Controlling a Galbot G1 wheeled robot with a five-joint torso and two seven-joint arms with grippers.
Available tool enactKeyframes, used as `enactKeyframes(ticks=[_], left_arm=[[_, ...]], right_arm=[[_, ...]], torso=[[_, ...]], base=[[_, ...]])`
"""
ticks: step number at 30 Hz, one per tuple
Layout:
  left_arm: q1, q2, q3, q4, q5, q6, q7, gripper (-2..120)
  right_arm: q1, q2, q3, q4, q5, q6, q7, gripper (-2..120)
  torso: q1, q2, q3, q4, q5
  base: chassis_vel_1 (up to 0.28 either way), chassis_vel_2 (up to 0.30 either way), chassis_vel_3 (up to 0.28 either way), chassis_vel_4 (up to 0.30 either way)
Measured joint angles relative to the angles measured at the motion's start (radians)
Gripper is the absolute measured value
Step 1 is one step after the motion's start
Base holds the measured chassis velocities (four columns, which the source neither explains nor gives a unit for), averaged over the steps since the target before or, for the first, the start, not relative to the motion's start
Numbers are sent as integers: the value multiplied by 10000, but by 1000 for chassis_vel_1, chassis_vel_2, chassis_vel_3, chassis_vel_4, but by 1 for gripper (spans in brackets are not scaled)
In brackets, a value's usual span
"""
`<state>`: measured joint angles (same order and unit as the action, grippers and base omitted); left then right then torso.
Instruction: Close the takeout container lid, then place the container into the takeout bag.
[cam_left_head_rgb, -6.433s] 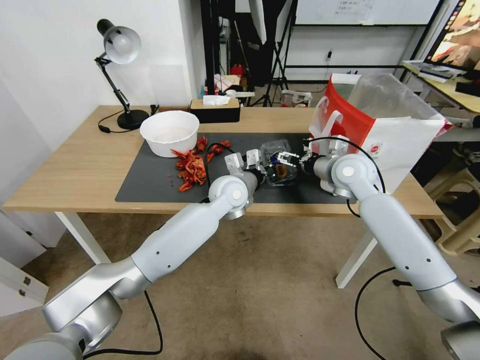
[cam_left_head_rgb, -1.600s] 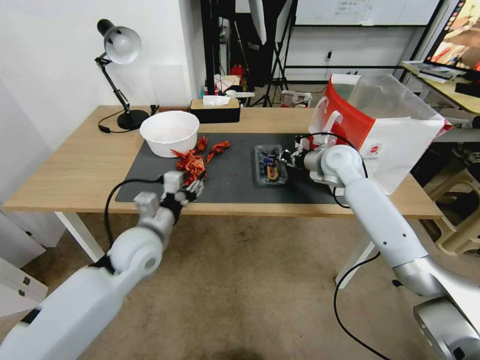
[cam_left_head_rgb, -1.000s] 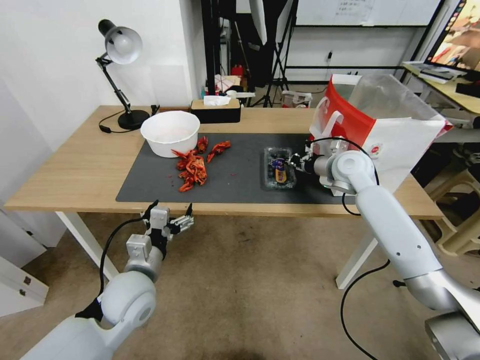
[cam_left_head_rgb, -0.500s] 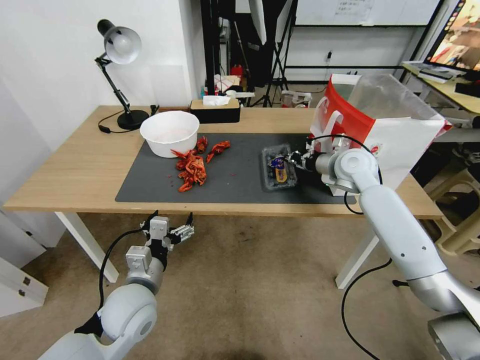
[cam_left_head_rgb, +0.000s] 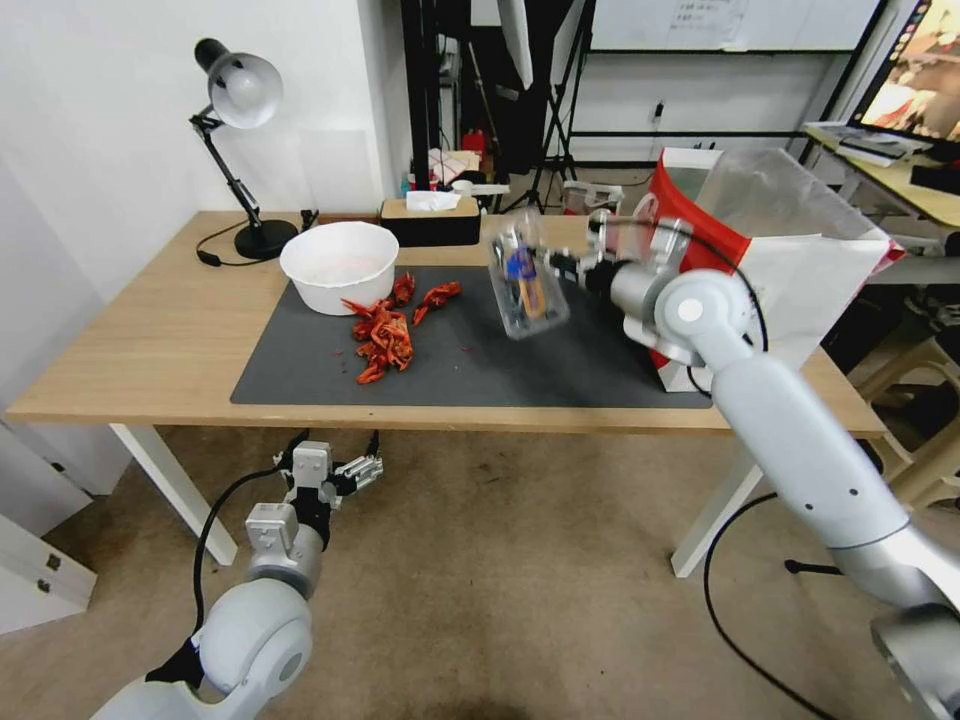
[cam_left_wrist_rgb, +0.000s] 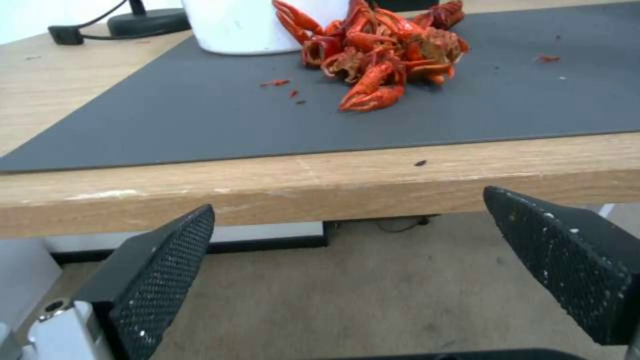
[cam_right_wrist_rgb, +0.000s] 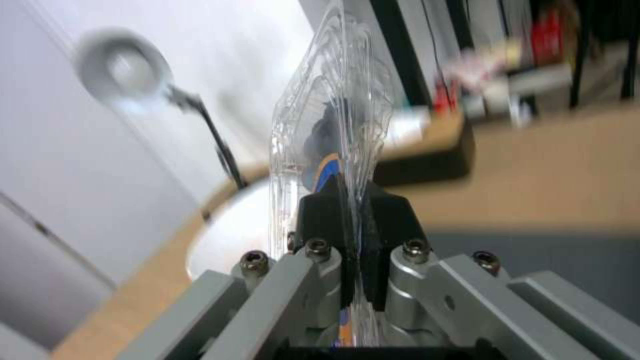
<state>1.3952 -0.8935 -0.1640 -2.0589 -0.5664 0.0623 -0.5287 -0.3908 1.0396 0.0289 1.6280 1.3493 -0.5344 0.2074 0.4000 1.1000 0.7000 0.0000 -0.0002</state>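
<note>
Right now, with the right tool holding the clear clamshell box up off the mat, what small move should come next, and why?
Probably carry the small clear plastic clamshell container sideways toward the open top of the large white bag with the red side panel. The right tool is pinched on its edge, it hangs tilted above the dark grey mat, and the bag stands just beside that arm. The left tool idles below the table edge.
</note>
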Motion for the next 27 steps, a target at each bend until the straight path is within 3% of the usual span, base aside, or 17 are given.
enactKeyframes(ticks=[8, 16, 27], left_arm=[[141, -94, -144, -8, -54, -51, -41, 100], [156, -119, -150, -81, -99, -46, -46, 100], [-29, -143, 73, -26, -288, 35, -91, 100]], right_arm=[[996, -423, 119, 451, -276, 1275, -161, 0], [1849, -1501, 769, 533, -1524, 2612, 1171, 0], [533, -2610, 1762, 296, -2767, 2847, 1336, 0]], torso=[[0, 0, 1, 2, 3], [0, 0, 0, -1, 3], [0, -1, 0, 0, 7]], base=[[0, 0, 0, 0], [0, 0, 0, 0], [0, 0, 0, 0]])
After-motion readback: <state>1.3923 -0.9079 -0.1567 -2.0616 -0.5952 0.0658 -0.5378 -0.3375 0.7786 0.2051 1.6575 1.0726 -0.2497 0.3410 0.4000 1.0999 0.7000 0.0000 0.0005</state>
